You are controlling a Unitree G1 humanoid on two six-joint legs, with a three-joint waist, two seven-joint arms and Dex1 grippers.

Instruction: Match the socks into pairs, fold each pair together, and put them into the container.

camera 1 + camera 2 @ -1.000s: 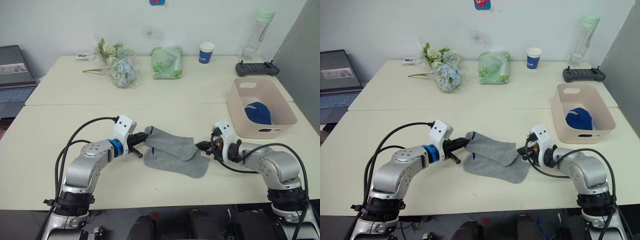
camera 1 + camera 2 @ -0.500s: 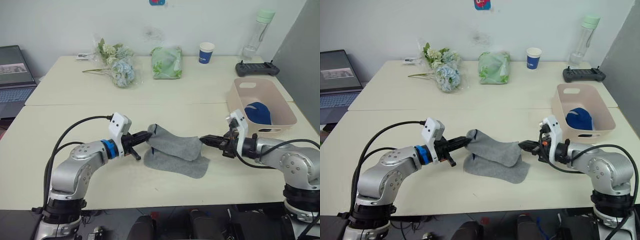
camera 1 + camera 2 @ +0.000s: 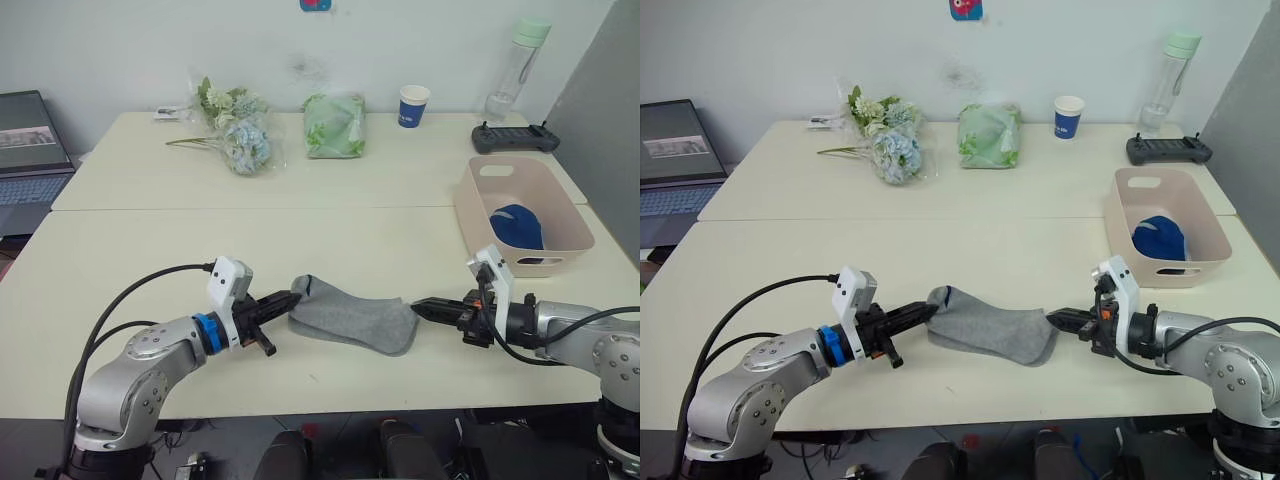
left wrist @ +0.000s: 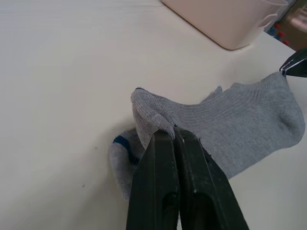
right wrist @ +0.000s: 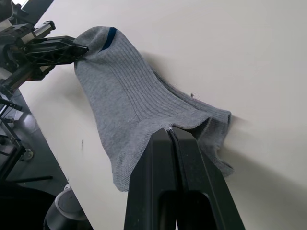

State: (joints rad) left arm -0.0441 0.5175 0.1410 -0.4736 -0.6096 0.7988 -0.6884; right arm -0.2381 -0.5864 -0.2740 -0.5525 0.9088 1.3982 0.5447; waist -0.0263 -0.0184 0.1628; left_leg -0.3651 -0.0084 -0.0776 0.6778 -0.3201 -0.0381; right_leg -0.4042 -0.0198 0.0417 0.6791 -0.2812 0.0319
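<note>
Two silver-grey metal arms showing rounded joint housings, black cables looping along each, white camera blocks sitting at the wrists, a blue ring circling the left forearm, slim black fingers tapering – left gripper [image 3: 290,298], right gripper [image 3: 417,304]

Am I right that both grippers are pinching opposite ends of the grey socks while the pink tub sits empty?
Not quite: the pink tub is not empty; the left eye view shows something blue lying in it. The rest holds: the left gripper and right gripper pinch opposite ends of the grey socks.
</note>
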